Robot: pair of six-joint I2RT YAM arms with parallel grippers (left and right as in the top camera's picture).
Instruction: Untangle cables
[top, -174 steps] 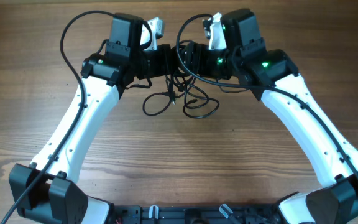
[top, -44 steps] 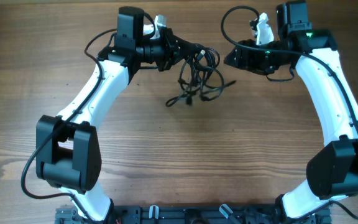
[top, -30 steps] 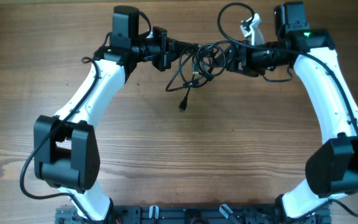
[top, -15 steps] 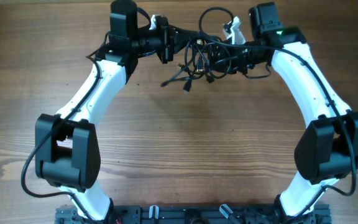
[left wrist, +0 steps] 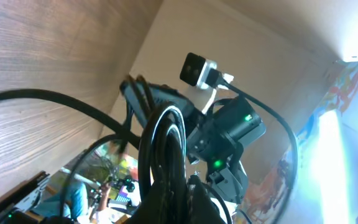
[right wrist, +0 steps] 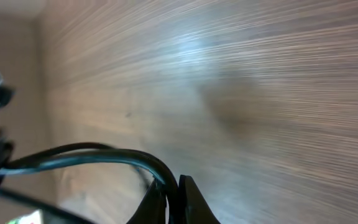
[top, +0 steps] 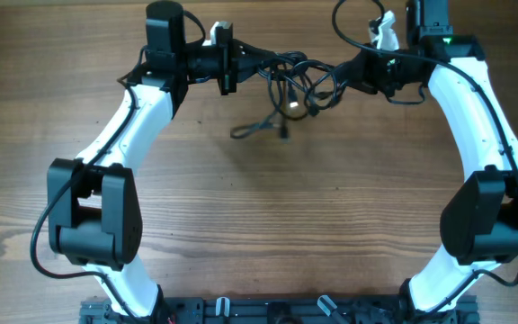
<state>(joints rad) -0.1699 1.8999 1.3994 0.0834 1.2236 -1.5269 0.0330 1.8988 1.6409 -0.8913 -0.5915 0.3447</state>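
Note:
The cables (top: 290, 76) are a tangled black bunch held up between both arms at the far side of the table. My left gripper (top: 245, 60) is shut on the bunch's left side, and my right gripper (top: 347, 74) is shut on a strand at its right side. One loose end (top: 259, 129) hangs above the wood with a small plug. The left wrist view has several looped cables (left wrist: 165, 140) clamped in my left gripper (left wrist: 178, 202). In the right wrist view a single curved cable (right wrist: 104, 154) is pinched in my right gripper (right wrist: 171, 198).
The wooden table (top: 268, 225) spreads out below the arms. Thick black arm wires loop above the right wrist (top: 353, 22) and along the left arm (top: 133, 76). The right arm's wrist camera (left wrist: 199, 68) shows close in the left wrist view.
The right gripper has shut on a strand. The right arm has drawn away to the right, stretching the bunch. A loose end now trails lower left.

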